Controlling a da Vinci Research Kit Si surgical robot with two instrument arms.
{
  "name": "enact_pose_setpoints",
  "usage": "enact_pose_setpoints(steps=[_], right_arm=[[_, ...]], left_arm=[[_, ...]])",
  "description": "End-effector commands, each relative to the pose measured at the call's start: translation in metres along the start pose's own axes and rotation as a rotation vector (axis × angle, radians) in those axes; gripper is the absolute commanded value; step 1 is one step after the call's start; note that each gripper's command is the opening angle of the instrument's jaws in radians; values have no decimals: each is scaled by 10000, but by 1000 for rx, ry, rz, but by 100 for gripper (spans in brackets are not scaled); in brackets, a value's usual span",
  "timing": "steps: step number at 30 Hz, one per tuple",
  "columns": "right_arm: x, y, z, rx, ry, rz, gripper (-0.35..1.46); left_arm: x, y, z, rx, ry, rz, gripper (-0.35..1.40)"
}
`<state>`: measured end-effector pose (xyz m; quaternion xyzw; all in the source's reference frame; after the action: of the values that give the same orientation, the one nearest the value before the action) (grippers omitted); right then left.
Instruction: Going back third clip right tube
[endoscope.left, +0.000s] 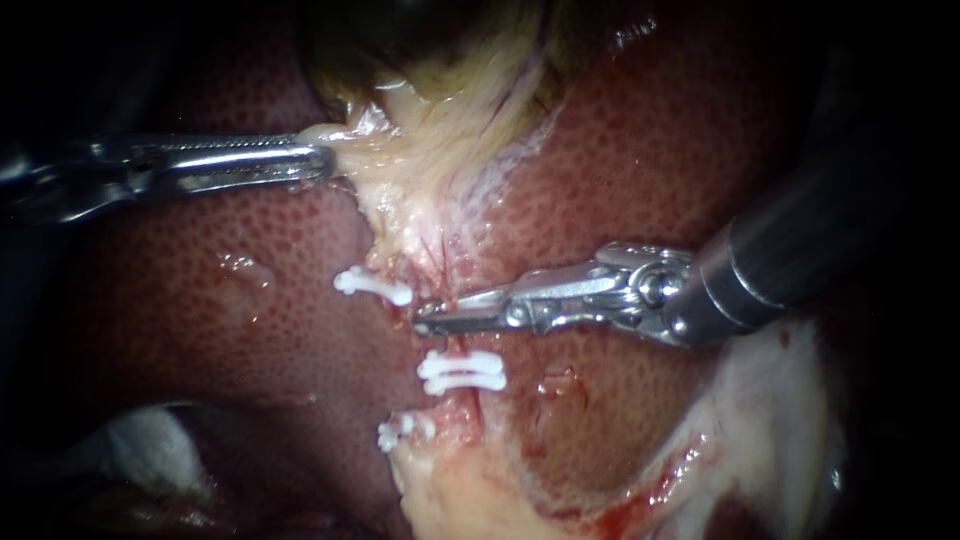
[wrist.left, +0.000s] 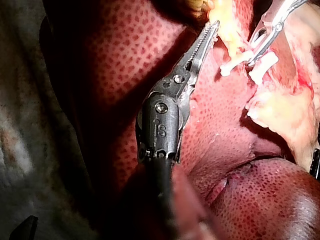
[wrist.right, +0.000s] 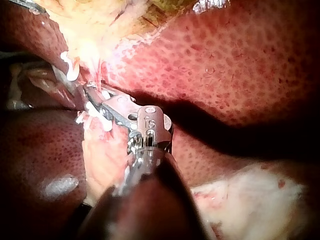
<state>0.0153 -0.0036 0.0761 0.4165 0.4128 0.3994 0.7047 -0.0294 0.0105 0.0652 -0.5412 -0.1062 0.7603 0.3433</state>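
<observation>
A pale strip of tissue (endoscope.left: 420, 215) runs down from the gallbladder (endoscope.left: 430, 40) between the liver lobes. My left instrument (endoscope.left: 318, 160) comes in from the left, its jaws shut on the pale tissue at the top of that strip. My right instrument (endoscope.left: 428, 316) lies across the strip from the right, its jaws closed on a tube, over a clip. One white clip (endoscope.left: 372, 287) sits just left of its tip. A pair of white clips (endoscope.left: 460, 370) lies just below the tip, and another clip (endoscope.left: 400, 430) sits lower down. I cannot tell which tube is which.
Dark red liver (endoscope.left: 200, 300) surrounds the strip on both sides. Pale fatty tissue with some blood (endoscope.left: 760, 430) lies at the lower right. White gauze (endoscope.left: 140, 450) shows at the lower left. My left instrument (wrist.left: 212, 30) also shows in its wrist view, with my right instrument (wrist.left: 257, 50) beside the clips.
</observation>
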Motion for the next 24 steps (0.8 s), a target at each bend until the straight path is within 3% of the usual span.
enact_pose_setpoints(steps=[1, 10, 11, 12, 13, 15, 24], right_arm=[[0, 0, 0, 1, 1, -1, -35], [-1, 0, 1, 11, -6, 16, -35], [-2, -1, 1, 13, -5, 15, -30], [-4, -1, 2, 19, 8, -15, -13], [-4, -1, 3, 24, 25, -104, 11], [-4, 0, 6, 39, 58, -198, 36], [-4, 1, 12, 20, 79, -282, 49]], left_arm=[[0, 0, 0, 0, 0, 0, -35], [0, 1, 0, 1, 0, 0, -35], [0, 1, 0, 1, 0, 0, -35], [0, 1, 0, 1, 0, 0, -35], [-1, 1, 0, 1, 0, 1, -35], [-1, 1, 0, 1, 0, 1, -35], [-2, 1, 1, 1, 0, 1, -35]])
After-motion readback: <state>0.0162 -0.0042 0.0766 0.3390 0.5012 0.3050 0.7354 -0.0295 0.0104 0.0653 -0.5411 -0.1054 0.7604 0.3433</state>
